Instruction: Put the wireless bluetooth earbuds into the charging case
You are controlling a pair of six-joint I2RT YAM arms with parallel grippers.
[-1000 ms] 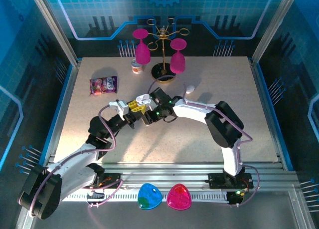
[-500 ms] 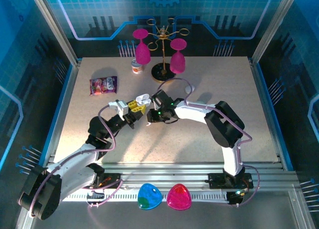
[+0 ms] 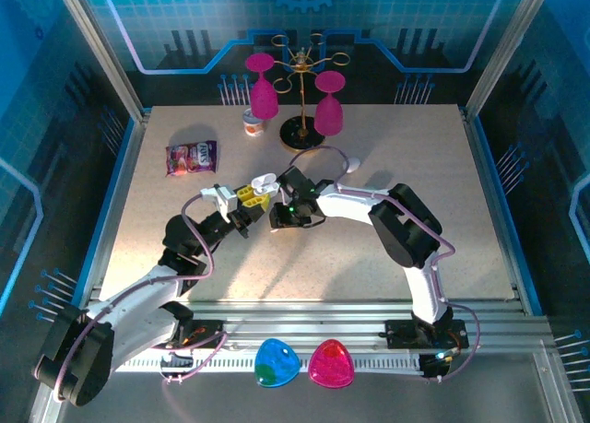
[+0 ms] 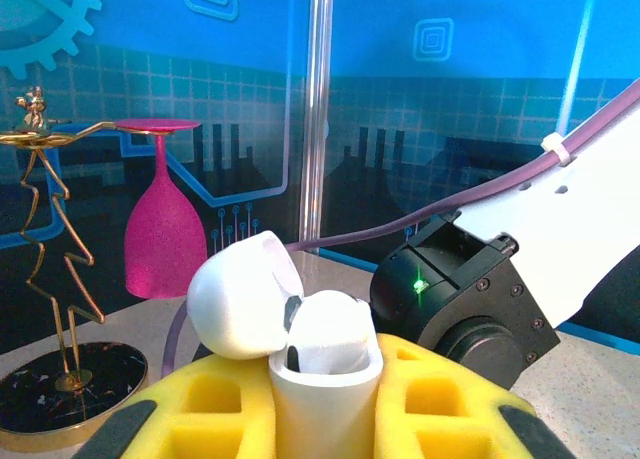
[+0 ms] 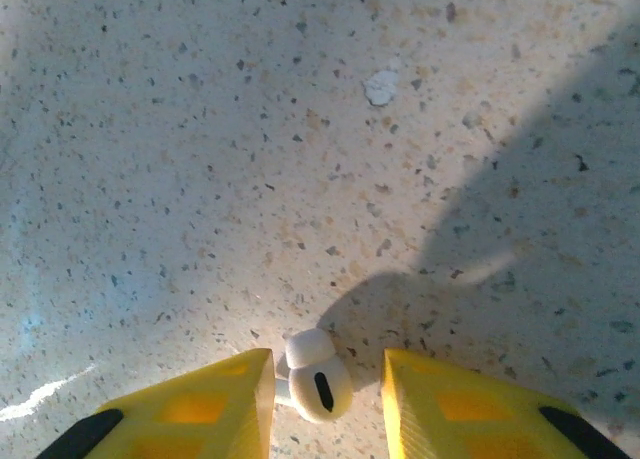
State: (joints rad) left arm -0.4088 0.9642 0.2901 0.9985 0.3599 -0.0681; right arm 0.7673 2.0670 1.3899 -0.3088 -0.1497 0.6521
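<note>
The white charging case (image 4: 325,409) stands upright between the yellow foam fingers (image 4: 200,414) of my left gripper (image 4: 322,369), which is shut on it. Its lid (image 4: 243,295) is flipped open to the left, and a rounded white piece sits in its mouth. In the top view the case (image 3: 265,181) is held just above mid-table. One small white earbud (image 5: 318,384) lies on the speckled table between the yellow fingers (image 5: 215,399) of my right gripper (image 5: 328,364). Its stem touches the left finger; a gap separates it from the right finger. The right gripper (image 3: 277,217) is low, just right of the left one.
A gold rack (image 3: 302,133) with two pink glasses (image 3: 263,93) stands at the back. Beside it are a small jar (image 3: 253,123) and a snack packet (image 3: 191,157). A small white object (image 3: 351,164) lies right of the rack. Blue (image 3: 277,363) and pink (image 3: 331,364) shapes sit on the front rail.
My right gripper has dropped down and toward the front, away from the case, and its jaws have narrowed. The left gripper and case have stayed put.
</note>
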